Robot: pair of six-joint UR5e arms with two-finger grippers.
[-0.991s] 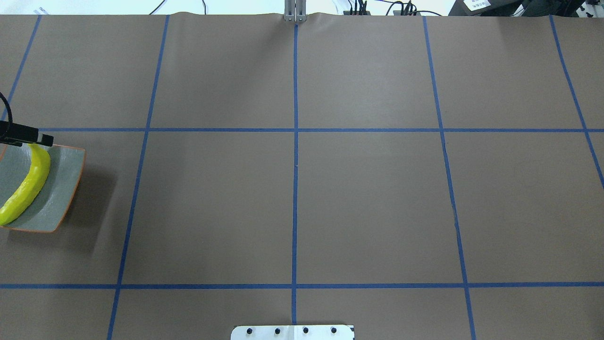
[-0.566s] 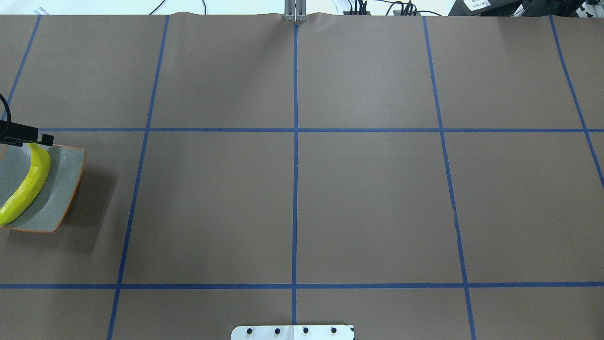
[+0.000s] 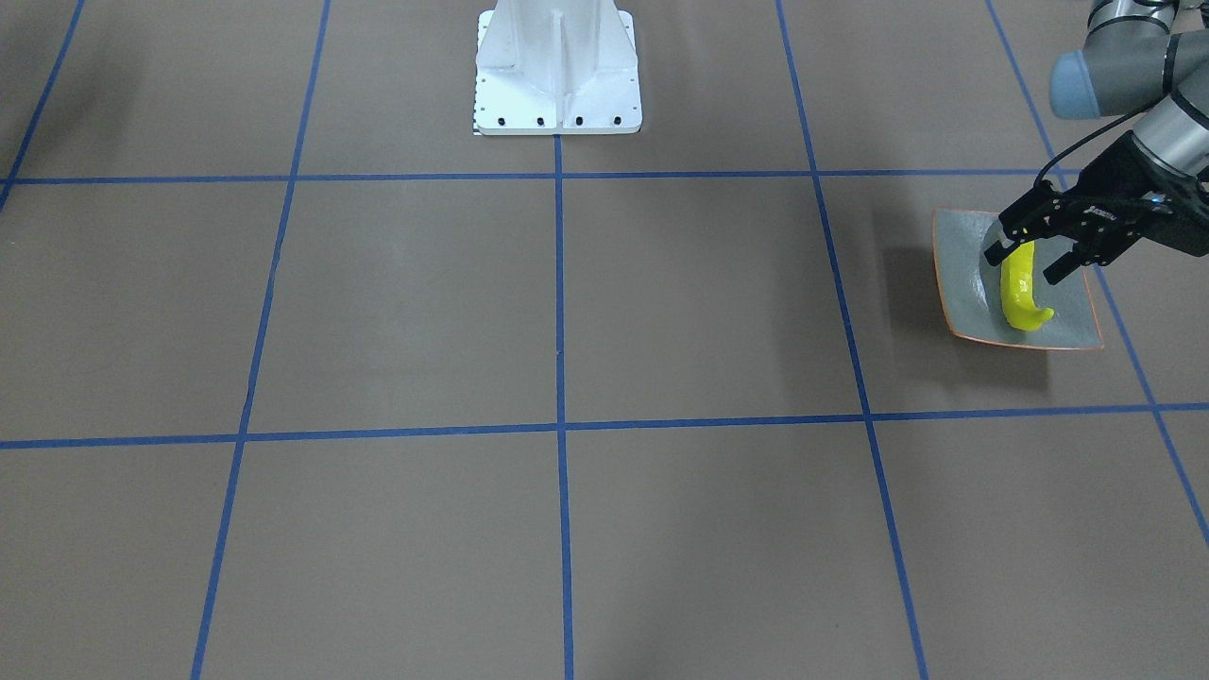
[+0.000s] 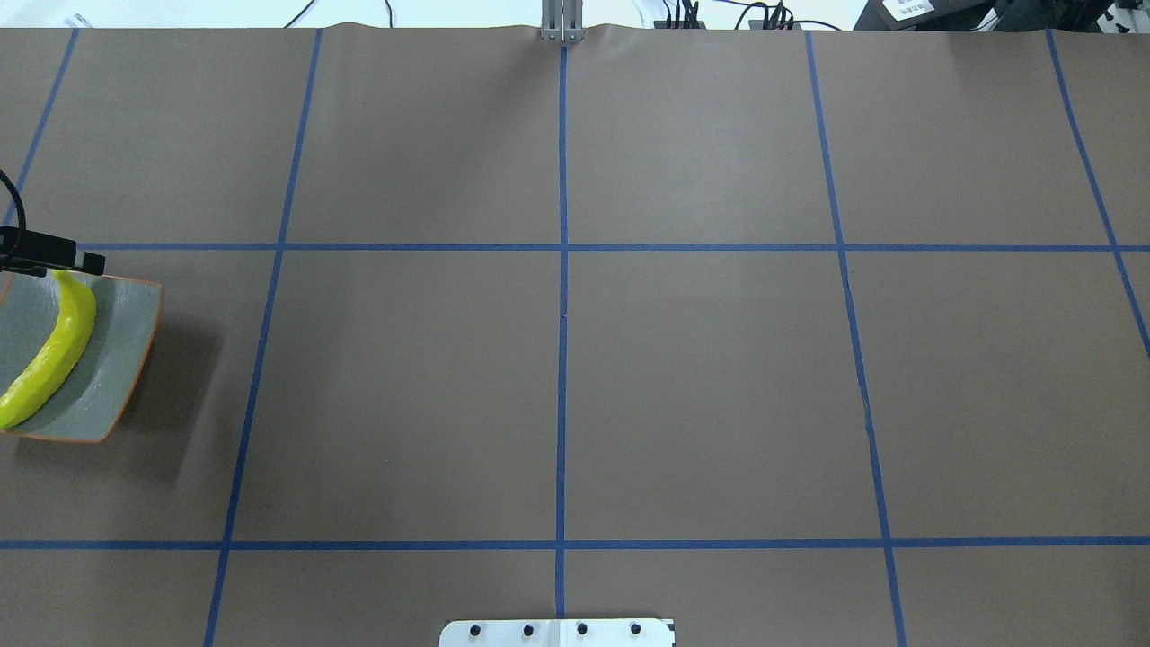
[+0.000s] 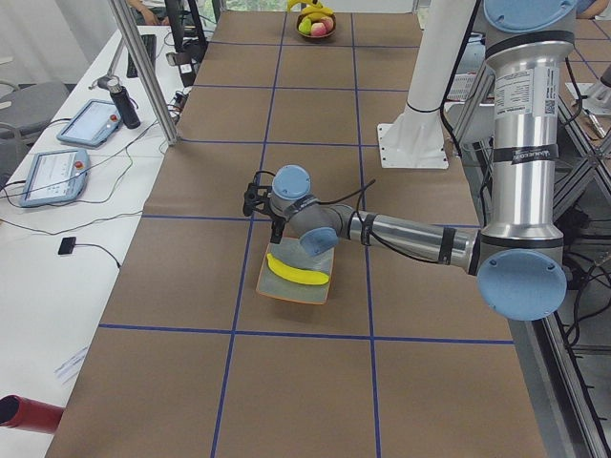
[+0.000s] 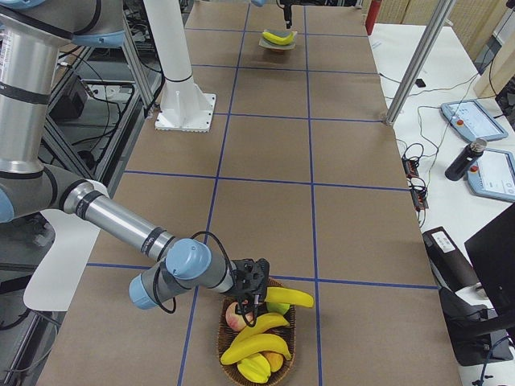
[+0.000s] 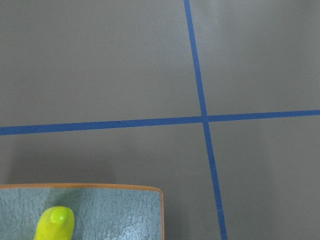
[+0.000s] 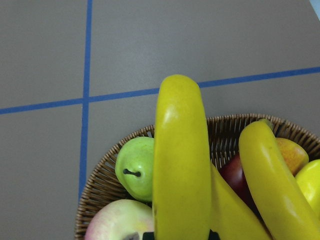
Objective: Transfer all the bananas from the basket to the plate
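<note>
One banana [image 3: 1018, 293] lies curved on the plate [image 3: 956, 274], at the end of the tabletop [image 3: 661, 312] on the robot's left. The plate is square and grey-green with an orange rim, and sits flat on the brown surface inside the blue tape lines [image 3: 559, 283].

The left tool [image 3: 1028, 260] has its fingers spread and hangs over the plate. In the front-facing view one finger stands to either side of one end of that banana; whether they touch it cannot be told. The left wrist view shows that yellow tip and one plate corner.

Several more bananas [image 6: 256, 347] are in the wicker basket [image 6: 219, 342] at the opposite end, together with a green pear [image 8: 136, 167] and a pale apple [image 8: 117, 220].

The uppermost banana [image 6: 290, 297] is held up above the basket, with the right tool [image 6: 252, 291] at its inner end. In the right wrist view it runs up the middle, with dark finger ends barely showing on both sides at the bottom edge. The tool is most likely pinching it, not merely flanking it.
</note>
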